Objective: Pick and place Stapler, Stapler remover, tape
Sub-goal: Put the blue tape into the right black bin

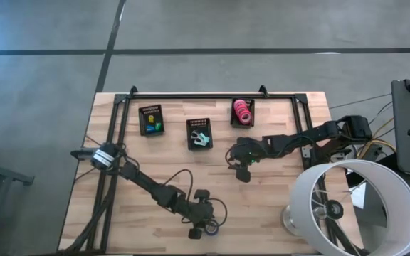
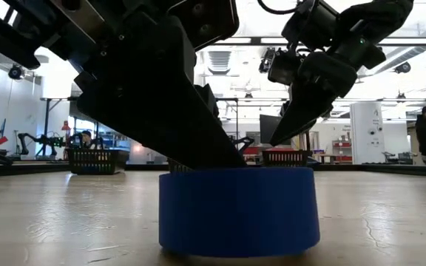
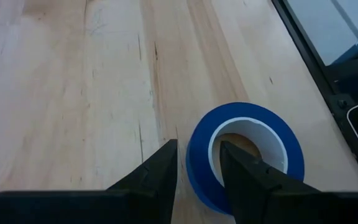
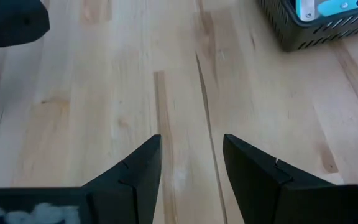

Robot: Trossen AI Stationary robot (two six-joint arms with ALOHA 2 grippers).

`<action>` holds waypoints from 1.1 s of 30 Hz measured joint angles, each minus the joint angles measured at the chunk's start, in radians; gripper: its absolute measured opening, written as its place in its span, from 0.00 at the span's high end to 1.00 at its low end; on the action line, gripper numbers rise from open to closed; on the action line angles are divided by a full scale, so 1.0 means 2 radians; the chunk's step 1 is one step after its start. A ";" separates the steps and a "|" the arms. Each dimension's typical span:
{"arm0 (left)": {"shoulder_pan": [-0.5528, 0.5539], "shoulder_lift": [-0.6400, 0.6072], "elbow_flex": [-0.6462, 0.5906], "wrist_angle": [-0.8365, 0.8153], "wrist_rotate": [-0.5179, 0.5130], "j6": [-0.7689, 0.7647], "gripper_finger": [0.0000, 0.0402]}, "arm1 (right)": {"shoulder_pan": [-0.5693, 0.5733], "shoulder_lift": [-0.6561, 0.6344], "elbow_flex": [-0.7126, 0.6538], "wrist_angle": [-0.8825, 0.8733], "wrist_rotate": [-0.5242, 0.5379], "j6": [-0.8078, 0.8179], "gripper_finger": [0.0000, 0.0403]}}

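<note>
A dark blue tape roll (image 3: 247,127) with a pale core lies flat on the wood near the table's front edge (image 1: 211,230) (image 2: 239,210). My left gripper (image 3: 197,146) (image 1: 202,229) is open, slanting down over it. One finger stands inside the ring and one outside, with the roll's wall between them. My right gripper (image 4: 191,140) (image 1: 243,173) hangs open over bare wood at mid-table, with nothing between its fingers. Pink tape rolls (image 1: 243,110) fill the far right basket. Teal staplers (image 1: 200,137) lie in the middle basket. Yellow and green stapler removers (image 1: 153,125) lie in the left one. My left gripper straddles the near wall (image 3: 196,163) of the blue roll. A strip of wood shows between the outer finger (image 3: 160,171) and the roll. Whether the inner finger (image 3: 244,177) touches the pale core, I cannot tell. The roll rests flat on the table.
A lamp with a wide white shade (image 1: 354,206) stands at the front right corner. A black frame rail (image 1: 198,95) runs along the far edge and down the left side. The corner of the middle basket (image 4: 303,31) shows ahead of my right gripper. Bare wood lies between the arms.
</note>
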 joint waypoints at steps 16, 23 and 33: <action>0.014 0.000 0.000 -0.007 0.007 -0.009 0.70 | 0.000 -0.001 0.000 0.005 0.000 -0.002 0.58; 0.014 0.000 0.000 -0.007 0.007 -0.011 0.70 | 0.000 -0.001 0.000 0.005 0.000 -0.005 0.58; 0.013 0.002 0.012 -0.013 0.008 -0.003 0.58 | 0.000 -0.001 0.000 0.005 0.000 -0.011 0.58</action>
